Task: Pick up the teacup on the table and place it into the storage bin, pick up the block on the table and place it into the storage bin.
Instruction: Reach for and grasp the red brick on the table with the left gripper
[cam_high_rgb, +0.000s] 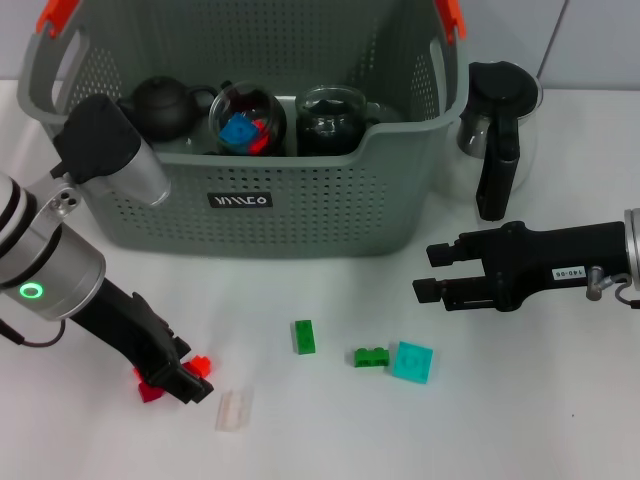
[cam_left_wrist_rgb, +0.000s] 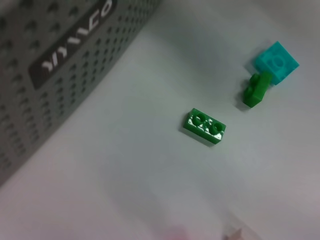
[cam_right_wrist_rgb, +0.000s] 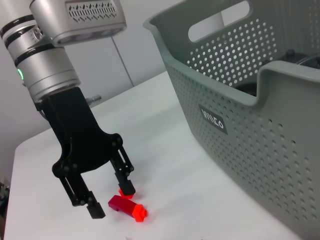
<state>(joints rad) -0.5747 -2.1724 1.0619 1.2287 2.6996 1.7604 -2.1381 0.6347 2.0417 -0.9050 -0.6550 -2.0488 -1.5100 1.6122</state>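
While I hold the left arm low over the table, these are my readings, all placed against the storage bin.

Red block: the red block (cam_high_rgb: 152, 388) lies on the table (cam_high_rgb: 560, 420) out in front of the storage bin (cam_high_rgb: 300, 215), off its left front corner and well apart from its wall. A second small red piece (cam_high_rgb: 201, 365) sits just beside it.

Handling: I judge it light, rigid moulded plastic, not fragile, with smooth sides that could squirt out of a poor pinch. I would take it across its two long flat sides, low on the body, not on the studded end.

Left gripper: the left gripper (cam_high_rgb: 172, 378) is down at the block with its fingers spread. In the right wrist view the fingers straddle it, the block (cam_right_wrist_rgb: 126, 207) between the tips, with no pinch yet that I can see.

Right gripper: the right gripper (cam_high_rgb: 432, 271) hangs in front of the bin's right end, jaws parted and holding nothing.

Other blocks: a green block (cam_high_rgb: 303, 337), a smaller green one (cam_high_rgb: 371, 356) touching a teal block (cam_high_rgb: 412, 361), and a clear piece (cam_high_rgb: 233, 409) lie farther out from the bin front.

Bin contents: a black teapot (cam_high_rgb: 165, 105) and glass cups are inside.

View differences: only the right wrist view shows the finger gap around the red block; the left wrist view misses it, showing the bin's label (cam_left_wrist_rgb: 70, 45) and the green blocks.
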